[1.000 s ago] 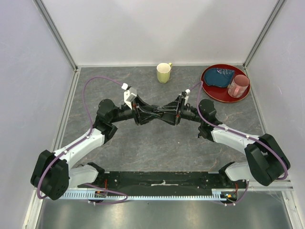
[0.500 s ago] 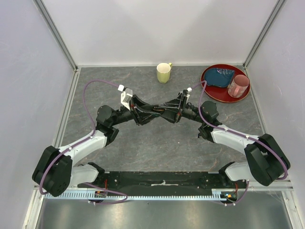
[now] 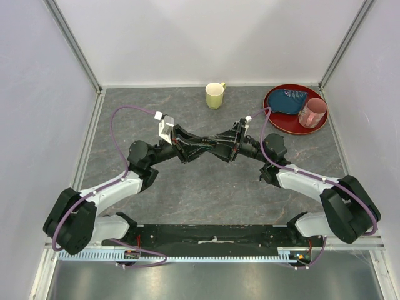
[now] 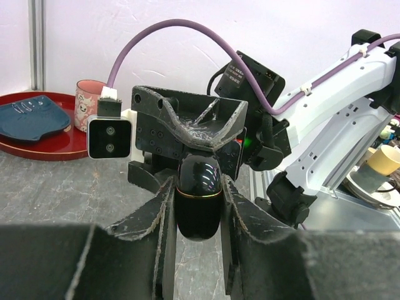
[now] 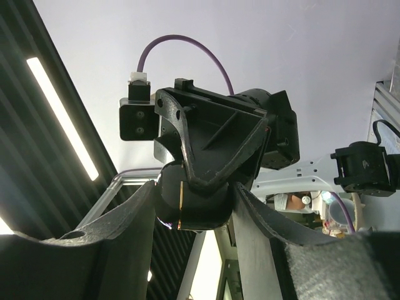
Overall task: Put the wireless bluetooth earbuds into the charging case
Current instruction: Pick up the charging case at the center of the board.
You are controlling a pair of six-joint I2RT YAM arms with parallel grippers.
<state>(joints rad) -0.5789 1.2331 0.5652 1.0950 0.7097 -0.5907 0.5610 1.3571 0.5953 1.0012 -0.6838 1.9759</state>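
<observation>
Mid-air, nose to nose. My left gripper point(image 4: 198, 189) is clenched on the near end of the charging case point(image 4: 199, 219); my right gripper point(image 5: 197, 200) grasps its far end. Case's long axis runs straight ahead between the 2. 0 earbuds visible.

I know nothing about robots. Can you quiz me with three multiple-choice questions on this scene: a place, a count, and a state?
1. Where is the pale yellow ceramic mug relative to the red round tray?
A) on it
B) left of it, apart
C) right of it

2. How many things sit on the tray?
A) one
B) two
C) four

3. The glossy black oval charging case is:
A) lying on the table
B) inside the mug
C) held between both grippers

Answers:
1. B, a gap separates mug and tray.
2. B, a dark blue dish and a pink cup.
3. C, the left gripper and right gripper both clamp it.
</observation>
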